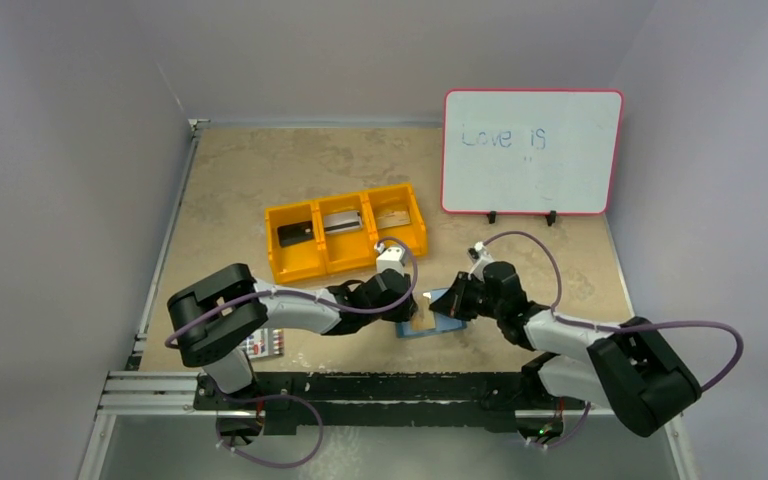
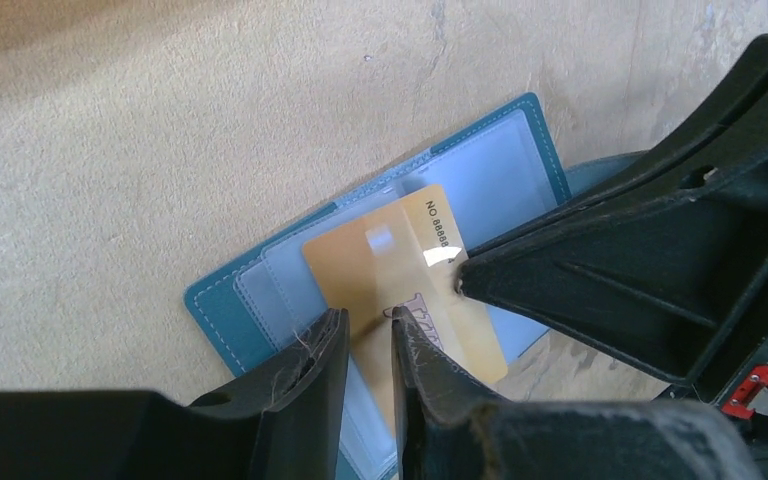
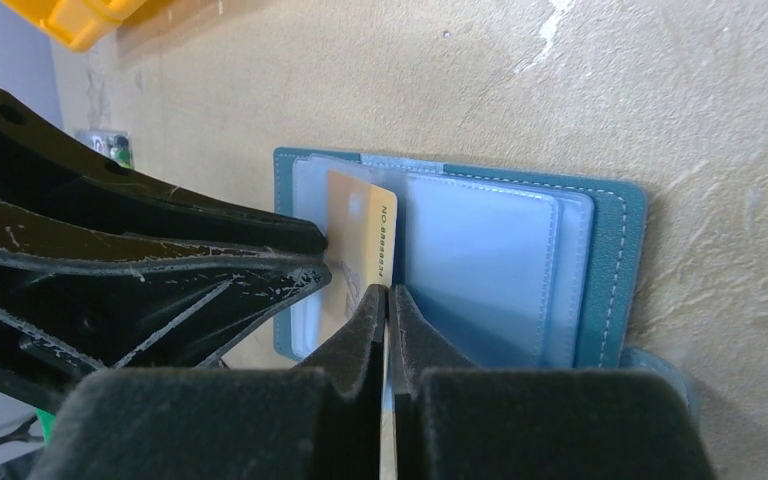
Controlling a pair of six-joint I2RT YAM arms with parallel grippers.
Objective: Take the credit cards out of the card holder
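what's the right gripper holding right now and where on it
The right gripper pinches the gold card by its edge next to the printed number, over the open card holder. The left gripper has its fingers apart over the card.

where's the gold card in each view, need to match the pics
top external: gold card is a small tan sliver on the card holder, lower centre.
left wrist: gold card at centre, across the open holder.
right wrist: gold card left of centre, over the holder's left part.
shared landmark: the teal card holder.
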